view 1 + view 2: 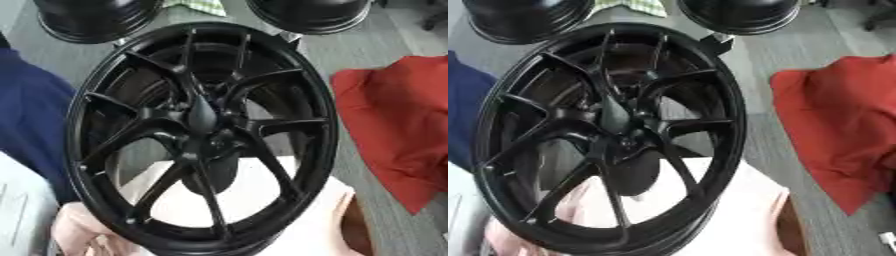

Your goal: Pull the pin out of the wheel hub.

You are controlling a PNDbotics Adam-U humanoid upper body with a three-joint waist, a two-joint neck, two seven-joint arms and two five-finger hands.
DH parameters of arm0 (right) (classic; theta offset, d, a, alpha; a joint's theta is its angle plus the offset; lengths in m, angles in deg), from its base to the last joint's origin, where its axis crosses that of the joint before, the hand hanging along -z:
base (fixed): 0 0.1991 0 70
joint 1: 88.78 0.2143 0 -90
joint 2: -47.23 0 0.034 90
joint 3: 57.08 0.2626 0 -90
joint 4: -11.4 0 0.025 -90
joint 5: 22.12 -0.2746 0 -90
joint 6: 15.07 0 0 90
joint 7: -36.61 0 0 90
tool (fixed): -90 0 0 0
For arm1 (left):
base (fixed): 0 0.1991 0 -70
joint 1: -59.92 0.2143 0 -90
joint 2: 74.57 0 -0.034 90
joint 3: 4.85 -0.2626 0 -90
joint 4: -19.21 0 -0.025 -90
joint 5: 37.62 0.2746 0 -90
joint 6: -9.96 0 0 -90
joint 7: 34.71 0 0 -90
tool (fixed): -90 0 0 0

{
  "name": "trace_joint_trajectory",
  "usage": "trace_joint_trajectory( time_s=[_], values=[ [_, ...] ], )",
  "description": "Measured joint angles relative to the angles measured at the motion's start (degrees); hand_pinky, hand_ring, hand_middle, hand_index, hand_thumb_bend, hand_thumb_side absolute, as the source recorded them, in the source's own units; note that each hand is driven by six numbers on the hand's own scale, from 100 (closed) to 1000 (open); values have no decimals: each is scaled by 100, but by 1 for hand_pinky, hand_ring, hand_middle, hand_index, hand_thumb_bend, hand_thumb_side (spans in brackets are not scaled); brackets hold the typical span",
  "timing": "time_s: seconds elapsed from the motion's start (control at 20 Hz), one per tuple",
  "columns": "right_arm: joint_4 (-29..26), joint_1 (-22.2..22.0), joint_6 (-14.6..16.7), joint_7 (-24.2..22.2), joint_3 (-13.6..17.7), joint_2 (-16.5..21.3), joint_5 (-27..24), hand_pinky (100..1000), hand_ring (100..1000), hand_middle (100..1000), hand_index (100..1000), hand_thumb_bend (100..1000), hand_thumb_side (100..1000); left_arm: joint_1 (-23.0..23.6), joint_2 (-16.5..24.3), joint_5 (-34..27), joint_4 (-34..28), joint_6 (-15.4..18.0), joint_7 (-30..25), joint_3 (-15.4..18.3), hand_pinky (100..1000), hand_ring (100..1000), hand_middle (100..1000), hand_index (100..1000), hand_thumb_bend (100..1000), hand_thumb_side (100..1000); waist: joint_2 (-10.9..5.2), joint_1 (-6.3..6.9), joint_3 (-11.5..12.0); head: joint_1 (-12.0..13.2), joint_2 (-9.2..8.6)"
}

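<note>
Grey floor, red cloth (pixel 398 130) aside: neither robot hand shows, so you cannot tell their state; wheel (pixel 201 135) looks heavy, rigid; pin not discernible at its centre.

pin: not discernible among the dark hub of the wheel (pixel 203 135)
two black rims behind the wheel (pixel 96 17): cut off by the top edge
red cloth right of the wheel (pixel 398 120): cut by the right edge
</note>
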Motion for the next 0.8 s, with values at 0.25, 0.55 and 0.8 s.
trace_joint_trajectory(
  time_s=[0.25,0.55,0.8],
  values=[
    [0,609,-389,358,-360,-515,853,725,785,707,819,100,473,-17,0,-35,-301,17,65,28,689,566,521,736,348,534,175,-15,-72,34,-100],
    [0,888,-515,783,-506,-792,985,722,792,723,824,100,379,-46,33,-35,-509,-2,85,37,690,567,521,737,351,533,255,-16,-129,11,-155],
    [0,919,-685,892,-508,-948,985,728,809,735,823,126,100,-46,45,-30,-539,-20,103,40,690,568,522,738,352,533,287,-19,-218,-21,-193]
  ],
)
